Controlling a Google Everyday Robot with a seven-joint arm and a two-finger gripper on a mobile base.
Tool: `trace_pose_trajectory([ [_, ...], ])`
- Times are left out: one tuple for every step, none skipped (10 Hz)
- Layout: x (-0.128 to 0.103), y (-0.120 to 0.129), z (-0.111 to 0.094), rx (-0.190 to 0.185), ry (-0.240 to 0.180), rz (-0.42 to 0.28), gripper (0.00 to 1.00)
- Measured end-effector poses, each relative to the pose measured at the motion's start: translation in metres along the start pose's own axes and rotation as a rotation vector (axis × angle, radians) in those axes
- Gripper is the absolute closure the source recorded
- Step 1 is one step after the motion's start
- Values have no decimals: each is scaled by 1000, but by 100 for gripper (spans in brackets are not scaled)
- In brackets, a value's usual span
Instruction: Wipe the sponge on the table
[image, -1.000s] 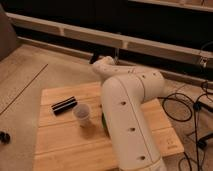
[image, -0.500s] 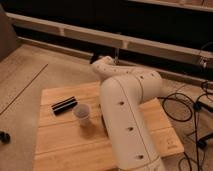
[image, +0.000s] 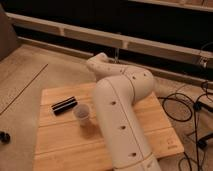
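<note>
Sponge (small pale blue soft block) is not seen anywhere in the camera view. It is judged to be hidden, w/ the gripper, behind the bulky white robot arm, toward the far side of the light wooden plank table. The gripper is taken as clenched, but what is clamped, if anything, can't be told.

Risks: if the jaws are closed on nothing, bare metal would be dragged over the planks instead of the sponge. If the soft block is pinched only at an edge, it could be pulled out once pressed down & swept.

Just beside the arm, a small pale translucent cup is stood upright; it could be tipped by a sideways stroke. A black striped bar is laid near the cup, further left, also within reach of a wide sweep. Black cables are coiled on the floor to the right, off the table; no obstruction is posed by them.
</note>
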Motion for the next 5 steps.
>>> trace_pose_trajectory([
  [2, 15, -2, -15, 1, -24, 100],
  [5, 24, -2, -26, 5, -37, 100],
  [10, 34, -3, -40, 12, -54, 100],
  [18, 45, -5, -56, 24, -74, 100],
  [27, 54, -6, -66, 35, -97, 100],
])
